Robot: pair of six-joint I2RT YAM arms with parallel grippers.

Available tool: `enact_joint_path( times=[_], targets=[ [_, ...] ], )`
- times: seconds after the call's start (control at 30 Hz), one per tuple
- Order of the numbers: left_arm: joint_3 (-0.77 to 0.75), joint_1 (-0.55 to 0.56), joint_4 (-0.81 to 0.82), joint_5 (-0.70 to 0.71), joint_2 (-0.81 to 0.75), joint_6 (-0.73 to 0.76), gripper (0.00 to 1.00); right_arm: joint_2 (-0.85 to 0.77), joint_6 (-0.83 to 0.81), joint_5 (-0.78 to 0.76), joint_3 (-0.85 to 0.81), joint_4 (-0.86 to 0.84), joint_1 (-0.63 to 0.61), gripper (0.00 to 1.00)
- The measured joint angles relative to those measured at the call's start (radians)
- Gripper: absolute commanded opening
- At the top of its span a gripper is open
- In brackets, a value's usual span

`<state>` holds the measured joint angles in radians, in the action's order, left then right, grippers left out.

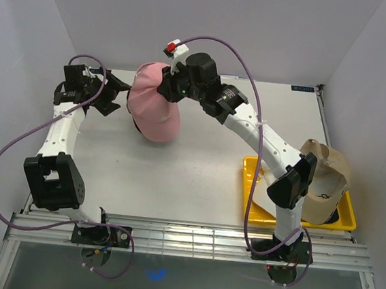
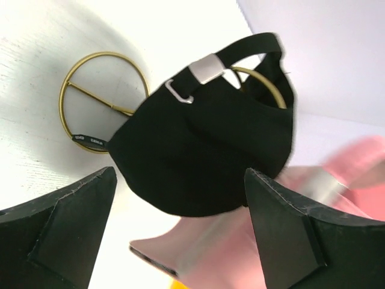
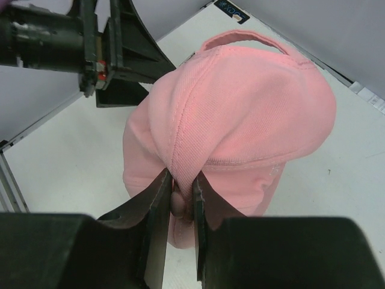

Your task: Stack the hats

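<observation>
Right wrist view: right gripper (image 3: 180, 201) pinches pink cap (image 3: 240, 108); left gripper (image 2: 179, 177) spread wide.

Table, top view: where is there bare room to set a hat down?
Bare: the table's middle, between pink hat, yellow tray and left arm. Crowded: far left, where left gripper, right gripper and black hat meet.

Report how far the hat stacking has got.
Done: nothing clearly stacked. The black cap sits against the gold wire stand, and the left gripper faces it, jaws open and empty. In hand: the right gripper has its jaws pinched on the pink hat at the crown, beside the black cap; whether it rests on it I cannot tell. Left: the tan hat lies apart in the yellow tray.
</observation>
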<state>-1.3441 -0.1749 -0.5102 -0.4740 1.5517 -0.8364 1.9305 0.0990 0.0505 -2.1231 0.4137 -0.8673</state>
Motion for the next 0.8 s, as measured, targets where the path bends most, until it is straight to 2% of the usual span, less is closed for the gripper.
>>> enact_joint_path(
  times=[0.23, 0.57, 0.8],
  targets=[
    [0.000, 0.000, -0.016, 0.093, -0.111, -0.038, 0.98, 0.037, -0.014, 0.005, 0.000, -0.025, 0.000, 0.08],
    [0.000, -0.001, -0.021, 0.125, -0.122, -0.056, 0.98, 0.121, -0.023, 0.005, -0.024, -0.029, 0.000, 0.09],
    [0.001, -0.001, -0.020, 0.107, -0.122, -0.054, 0.98, 0.175, -0.015, 0.005, -0.048, -0.029, 0.000, 0.18]
  ],
)
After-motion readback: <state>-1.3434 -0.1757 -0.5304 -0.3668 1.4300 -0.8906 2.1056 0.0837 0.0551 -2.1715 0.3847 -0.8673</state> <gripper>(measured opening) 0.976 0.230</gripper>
